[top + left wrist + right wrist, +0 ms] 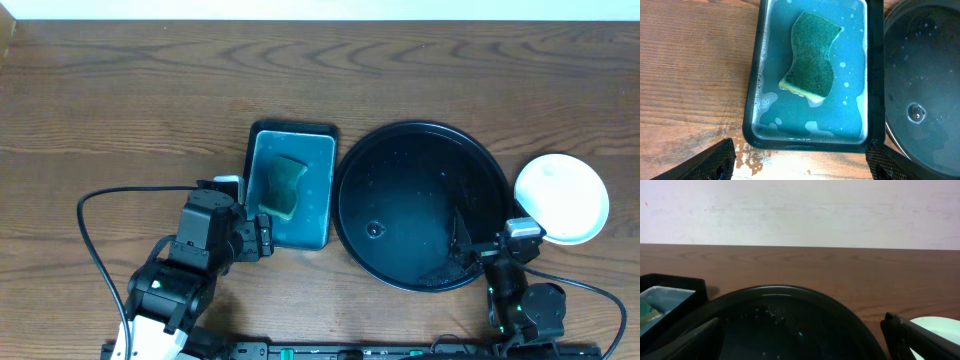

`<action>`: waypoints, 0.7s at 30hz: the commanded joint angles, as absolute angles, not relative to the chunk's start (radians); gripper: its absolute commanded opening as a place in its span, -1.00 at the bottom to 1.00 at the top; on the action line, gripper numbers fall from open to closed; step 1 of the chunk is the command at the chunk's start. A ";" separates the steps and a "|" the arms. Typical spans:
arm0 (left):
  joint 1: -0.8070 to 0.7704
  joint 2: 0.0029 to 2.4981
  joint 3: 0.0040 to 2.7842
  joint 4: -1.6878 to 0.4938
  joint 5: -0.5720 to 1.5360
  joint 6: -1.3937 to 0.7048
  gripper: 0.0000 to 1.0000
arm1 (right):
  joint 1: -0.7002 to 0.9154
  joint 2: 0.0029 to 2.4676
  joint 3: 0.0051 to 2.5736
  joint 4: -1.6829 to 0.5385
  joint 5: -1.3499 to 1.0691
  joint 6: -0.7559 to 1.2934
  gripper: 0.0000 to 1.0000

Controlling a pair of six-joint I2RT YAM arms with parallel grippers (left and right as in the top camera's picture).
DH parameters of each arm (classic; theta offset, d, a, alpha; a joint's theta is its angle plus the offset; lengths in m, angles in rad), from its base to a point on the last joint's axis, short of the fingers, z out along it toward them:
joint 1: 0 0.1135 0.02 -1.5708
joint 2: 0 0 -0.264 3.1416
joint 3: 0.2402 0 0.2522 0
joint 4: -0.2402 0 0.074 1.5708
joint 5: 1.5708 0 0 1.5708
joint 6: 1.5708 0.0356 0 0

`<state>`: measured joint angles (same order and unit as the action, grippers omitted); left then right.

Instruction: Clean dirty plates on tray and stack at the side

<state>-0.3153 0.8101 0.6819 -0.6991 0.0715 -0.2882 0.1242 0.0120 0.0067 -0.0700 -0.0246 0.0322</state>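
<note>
A plate lies just right of the right tool (pixel 468 262) — it and the left tool (pixel 255 236) gape empty; retreat without nudging.

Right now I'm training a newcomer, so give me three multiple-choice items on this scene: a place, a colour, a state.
1. The sponge lies: A on wood; B in the teal tray; C on a shelf.
2. The plate beside the black tray is: A red; B pale; C yellow.
3. The left pincer is: A open; B holding cloth; C holding a cup.
B, suds surround it there; B, its face is whitish; A, its fingers stand apart, empty.
</note>
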 commanded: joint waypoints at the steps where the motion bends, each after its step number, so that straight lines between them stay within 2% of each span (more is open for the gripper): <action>1: -0.311 0.809 0.675 -0.698 0.059 -0.293 0.69 | 0.133 0.005 0.006 -0.075 -0.015 0.014 0.99; 12: -0.310 0.765 0.670 -0.724 0.038 -0.264 0.70 | 0.133 0.005 0.006 -0.075 -0.015 0.014 0.99; 21: -0.243 0.452 0.476 -0.625 0.014 -0.263 0.70 | 0.133 0.005 0.006 -0.075 -0.015 0.013 0.99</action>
<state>-0.2726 0.5316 0.5343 -0.6449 0.0254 -0.2802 0.1242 0.0120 0.0067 -0.0700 -0.0246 0.0322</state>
